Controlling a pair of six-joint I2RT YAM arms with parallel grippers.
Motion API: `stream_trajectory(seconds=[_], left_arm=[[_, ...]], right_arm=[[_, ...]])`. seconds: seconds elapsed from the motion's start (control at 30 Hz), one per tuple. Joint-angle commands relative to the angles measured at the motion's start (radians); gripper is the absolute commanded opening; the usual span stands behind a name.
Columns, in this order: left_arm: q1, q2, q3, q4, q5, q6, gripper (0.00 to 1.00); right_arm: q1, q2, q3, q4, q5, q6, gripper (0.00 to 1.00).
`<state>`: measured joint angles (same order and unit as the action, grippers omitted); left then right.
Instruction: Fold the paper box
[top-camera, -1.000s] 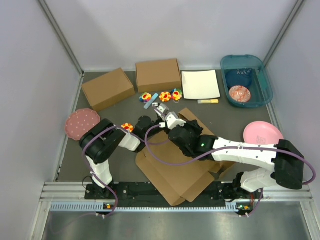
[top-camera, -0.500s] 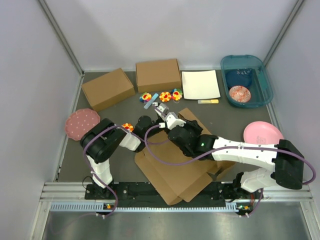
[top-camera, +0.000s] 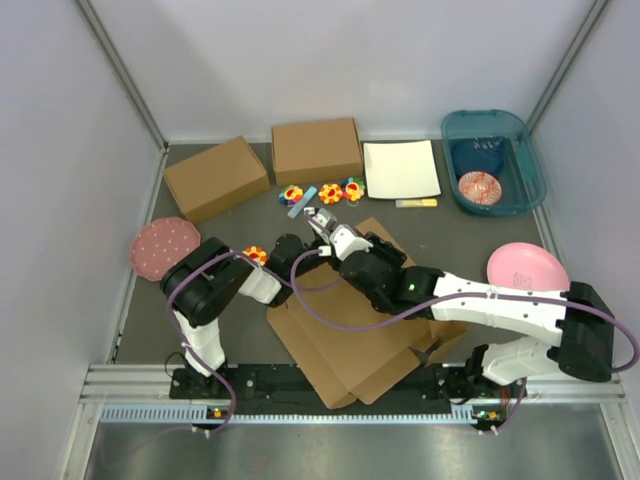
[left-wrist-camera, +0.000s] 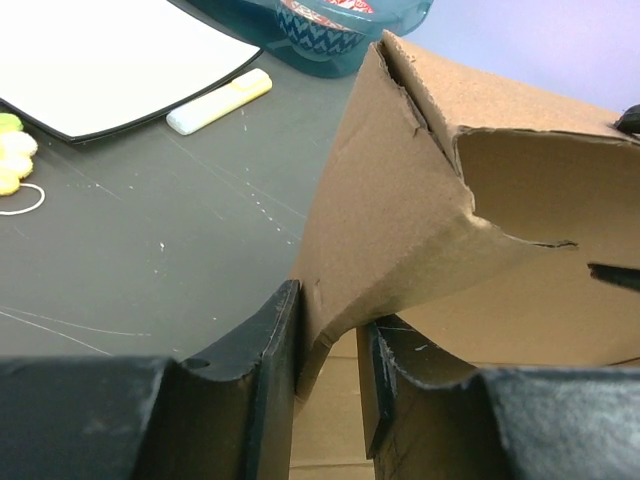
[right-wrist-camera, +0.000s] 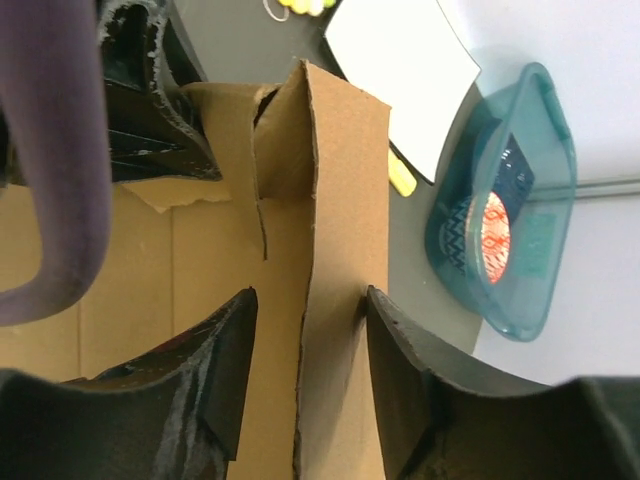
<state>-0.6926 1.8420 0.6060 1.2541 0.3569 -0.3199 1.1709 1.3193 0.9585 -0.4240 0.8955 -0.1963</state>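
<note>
Most of the folding is being left undone at this moment, as far as it can be judged: the paper box (top-camera: 350, 350) is lying as a large die-cut sheet in the lower centre of the top view, nearly flat on the dark table (top-camera: 470, 235), with its long panels spread toward the bottom edge of the frame. Only one part is being raised, a flap (right-wrist-camera: 345, 180) at the upper end of the sheet, near the middle of the top view, and both arms are being reached in to that place. In the left wrist view the left gripper (left-wrist-camera: 328, 305) is being seen clamped on the bent lower corner of this raised cardboard, which is being squeezed between the two black fingers (left-wrist-camera: 270, 340). In the right wrist view the right gripper (right-wrist-camera: 308, 300) is being held with its jaws apart, one on each side of the upright flap, and a gap is being shown beside the finger at the left of that frame, so the flap is being judged as straddled and not pinched. A side wall is being formed, but no tab is being seated in a slot, and no lid is being closed; these steps are being counted as what is left. The ready-made boxes (top-camera: 217, 177) at the upper left and the white sheet (top-camera: 400, 168) at the upper centre are not being touched.
</note>
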Motion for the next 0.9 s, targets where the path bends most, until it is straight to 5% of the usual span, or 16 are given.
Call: stream_trajectory(seconds=[0.0, 0.57, 0.87], left_arm=[[-0.03, -0.027, -0.015, 0.415, -0.002, -0.018, 0.24], [-0.048, -0.035, -0.025, 0.415, -0.03, 0.005, 0.21], [-0.068, -0.036, -0.037, 0.415, -0.041, 0.03, 0.21]], right_arm=[[0.032, -0.058, 0.06, -0.015, -0.178, 0.083, 0.49], [0.029, -0.207, 0.112, -0.045, -0.135, 0.121, 0.55], [-0.1, -0.239, 0.106, 0.007, -0.113, 0.211, 0.41]])
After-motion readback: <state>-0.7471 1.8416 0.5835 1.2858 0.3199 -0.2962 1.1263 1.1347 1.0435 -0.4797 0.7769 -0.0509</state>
